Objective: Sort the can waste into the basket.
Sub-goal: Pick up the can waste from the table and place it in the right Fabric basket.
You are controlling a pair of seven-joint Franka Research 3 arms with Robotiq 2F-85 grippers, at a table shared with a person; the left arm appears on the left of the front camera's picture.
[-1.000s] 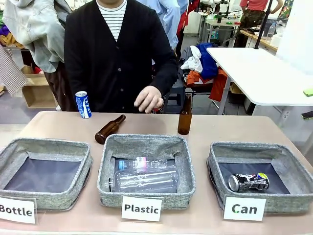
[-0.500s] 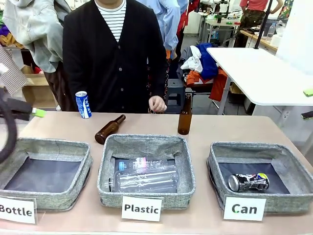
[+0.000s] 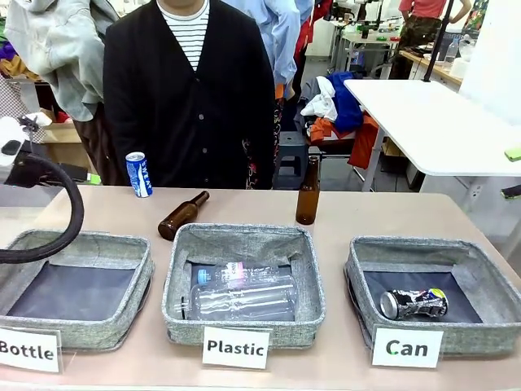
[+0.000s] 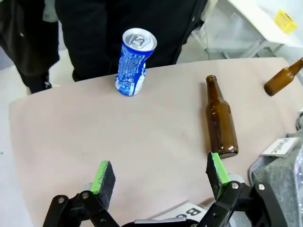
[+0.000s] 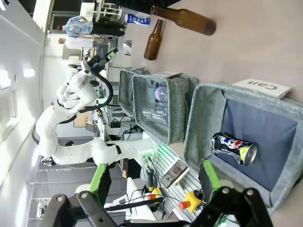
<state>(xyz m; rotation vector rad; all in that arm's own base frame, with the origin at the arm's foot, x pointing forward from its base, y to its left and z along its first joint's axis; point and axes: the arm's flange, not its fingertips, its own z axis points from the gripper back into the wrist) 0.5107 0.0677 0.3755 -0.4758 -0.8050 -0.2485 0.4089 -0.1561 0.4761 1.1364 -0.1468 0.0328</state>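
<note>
A blue and white can (image 3: 138, 173) stands upright at the far left of the table, in front of the person. In the left wrist view that can (image 4: 135, 61) is ahead of my left gripper (image 4: 158, 172), well apart from it; the jaws are open and empty. A crushed black can (image 3: 413, 303) lies inside the grey basket (image 3: 358, 273) with the "Can" card (image 3: 407, 348) at the right. My right gripper (image 5: 155, 177) hangs open above that basket (image 5: 203, 109), with the crushed can (image 5: 234, 147) below it.
A brown bottle (image 3: 182, 215) lies near the blue can and another bottle (image 3: 307, 191) stands mid-table. The "Plastic" basket (image 3: 175, 281) holds clear bottles. The "Bottle" basket (image 3: 138, 281) sits at the left, under my left arm's cable (image 3: 61, 236). The person stands at the far edge.
The person's hand has drawn back from the table. My left arm has come into view at the left and come down above the "Bottle" basket.
</note>
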